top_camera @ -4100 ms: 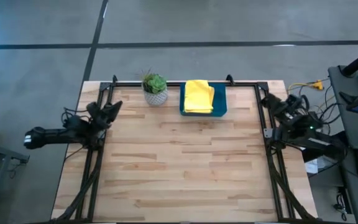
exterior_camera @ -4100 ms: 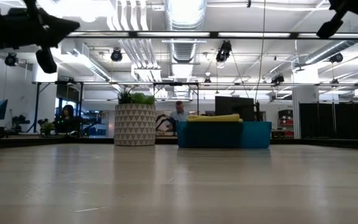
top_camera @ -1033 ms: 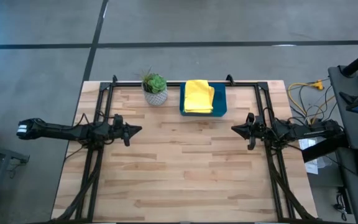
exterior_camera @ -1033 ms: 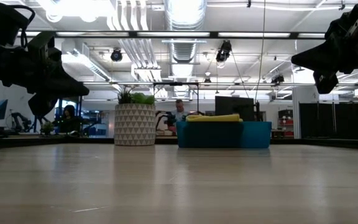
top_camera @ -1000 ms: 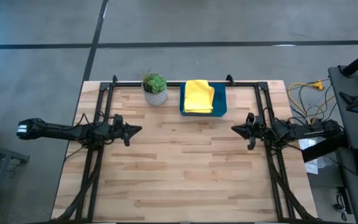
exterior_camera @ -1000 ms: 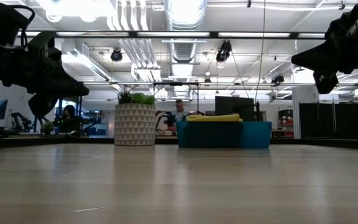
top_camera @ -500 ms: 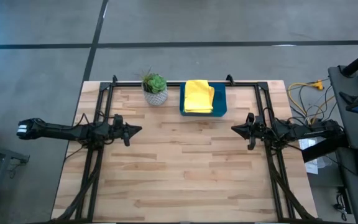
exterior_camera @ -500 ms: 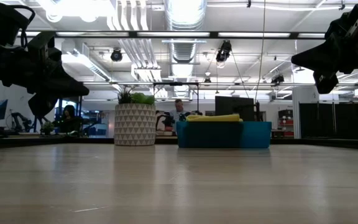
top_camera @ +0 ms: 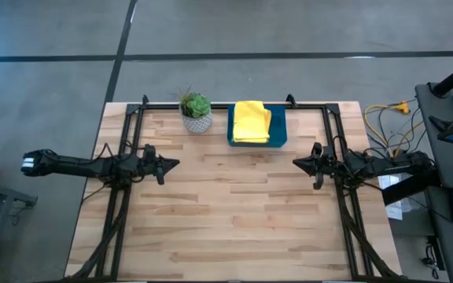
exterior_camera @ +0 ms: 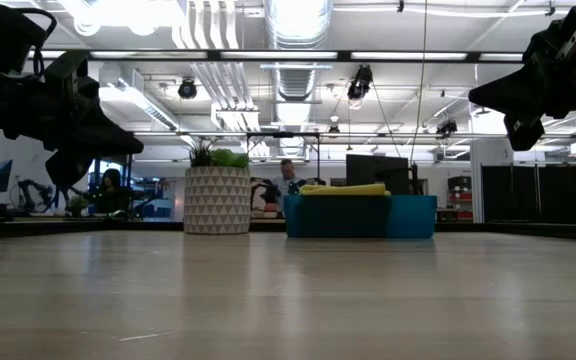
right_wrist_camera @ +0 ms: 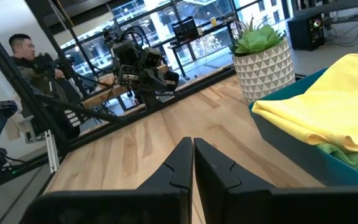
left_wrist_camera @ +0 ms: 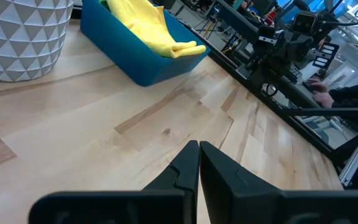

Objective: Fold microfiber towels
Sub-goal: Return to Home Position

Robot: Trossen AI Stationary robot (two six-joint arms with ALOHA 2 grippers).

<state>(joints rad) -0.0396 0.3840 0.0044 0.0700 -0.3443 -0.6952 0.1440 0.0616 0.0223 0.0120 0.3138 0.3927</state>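
High view: left claw (top_camera: 176,163) and right claw (top_camera: 296,163) hover closed, empty, over the table (top_camera: 234,212); yellow towel (top_camera: 252,121) lies, seemingly folded, in the tray (top_camera: 279,140).

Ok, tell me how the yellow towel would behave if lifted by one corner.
Probably floppy: the yellow towel sags in soft folds over the bin rim, so it would likely unfold and drape. Its thin layers suggest it is light. Left gripper and right gripper wait shut at the table's sides.

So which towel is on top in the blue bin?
The yellow towel; it lies uppermost, with only the edge of a green towel peeking out underneath.
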